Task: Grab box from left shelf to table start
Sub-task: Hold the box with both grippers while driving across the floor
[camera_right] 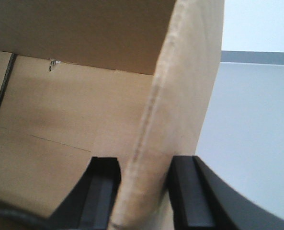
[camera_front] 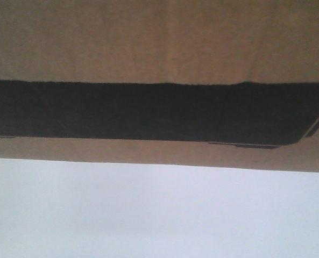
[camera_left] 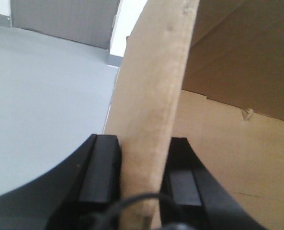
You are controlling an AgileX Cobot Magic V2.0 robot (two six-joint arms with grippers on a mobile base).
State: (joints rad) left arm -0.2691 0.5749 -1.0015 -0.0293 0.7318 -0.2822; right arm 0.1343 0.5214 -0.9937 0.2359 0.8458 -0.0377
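Note:
The brown cardboard box [camera_front: 159, 37] fills the top of the front view, very close, with its black printed panel [camera_front: 148, 110] across the middle. Below it lies the pale table [camera_front: 159, 215]. In the left wrist view my left gripper [camera_left: 142, 163] is shut on an upright flap of the box [camera_left: 153, 86], one black finger on each side. In the right wrist view my right gripper [camera_right: 144, 184] is likewise shut on a flap of the box [camera_right: 180, 96], with the box's inside [camera_right: 60, 120] to its left. The left shelf is out of view.
A grey floor or surface [camera_left: 41, 100] spreads left of the left gripper, with a grey wall panel [camera_left: 65, 19] behind it. Right of the right gripper lies a pale surface [camera_right: 252, 134] under a light wall [camera_right: 259, 24].

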